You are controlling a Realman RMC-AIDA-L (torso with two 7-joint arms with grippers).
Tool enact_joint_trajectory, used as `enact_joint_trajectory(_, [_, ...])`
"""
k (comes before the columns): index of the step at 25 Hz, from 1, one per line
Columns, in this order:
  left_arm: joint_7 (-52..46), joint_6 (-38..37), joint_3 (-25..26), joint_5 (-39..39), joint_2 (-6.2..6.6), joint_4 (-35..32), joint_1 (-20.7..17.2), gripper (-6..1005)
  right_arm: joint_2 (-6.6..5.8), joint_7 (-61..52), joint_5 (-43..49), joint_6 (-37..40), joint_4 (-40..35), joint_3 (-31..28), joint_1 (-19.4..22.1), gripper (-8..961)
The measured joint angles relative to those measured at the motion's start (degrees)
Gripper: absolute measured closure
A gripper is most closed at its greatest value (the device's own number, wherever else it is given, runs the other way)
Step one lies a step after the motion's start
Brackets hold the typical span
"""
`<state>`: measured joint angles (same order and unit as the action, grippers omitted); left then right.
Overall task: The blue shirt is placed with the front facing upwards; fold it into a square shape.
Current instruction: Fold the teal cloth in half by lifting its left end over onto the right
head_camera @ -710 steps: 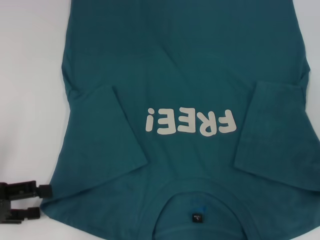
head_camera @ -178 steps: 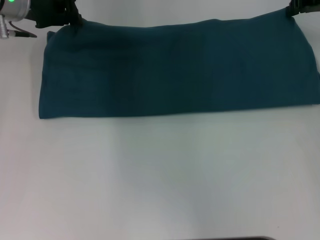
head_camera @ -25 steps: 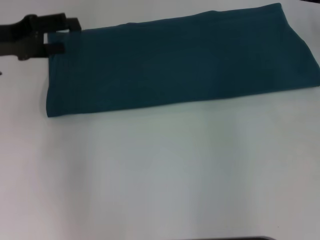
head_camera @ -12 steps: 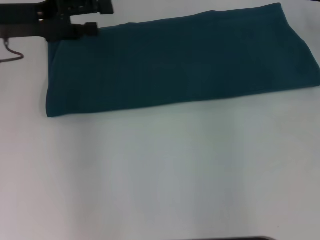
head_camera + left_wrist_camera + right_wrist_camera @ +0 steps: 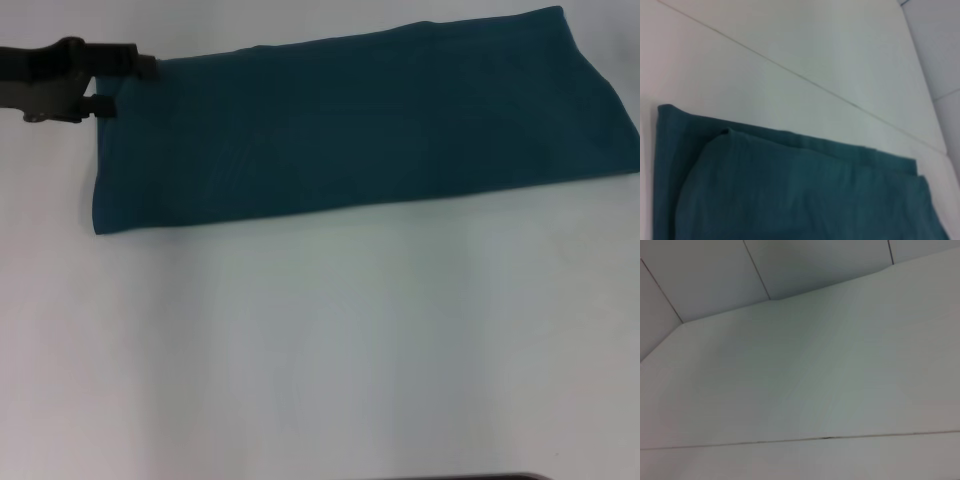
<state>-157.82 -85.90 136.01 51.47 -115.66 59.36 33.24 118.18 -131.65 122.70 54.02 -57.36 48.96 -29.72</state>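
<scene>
Lying across the upper part of the head view, the blue shirt is folded into a long band, plain side up, slanting slightly upward toward the right. It rests on a pale, smooth table that fills the remaining frame. At the upper left, the left gripper reaches in, its dark fingers spread at the shirt's far left corner. From the left wrist view, the stacked layers of cloth show, with a thin seam line crossing the tabletop. Beyond the table's edge, the right wrist view shows grey wall panels.
</scene>
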Motion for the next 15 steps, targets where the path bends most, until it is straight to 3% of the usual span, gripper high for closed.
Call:
enact_joint_trajectory(8, [-3.9,-2.9,4.1,1.7,0.99,-4.8,1.8,116,-0.18,0.0,0.0,0.1,-0.1,0.0,0.1,322])
enact_joint_trajectory(15, [4.6,-5.4,4.7,8.0,0.97,-7.7,3.2,119,-0.24,0.4,0.0,-0.2,0.0,0.0,-0.1,317])
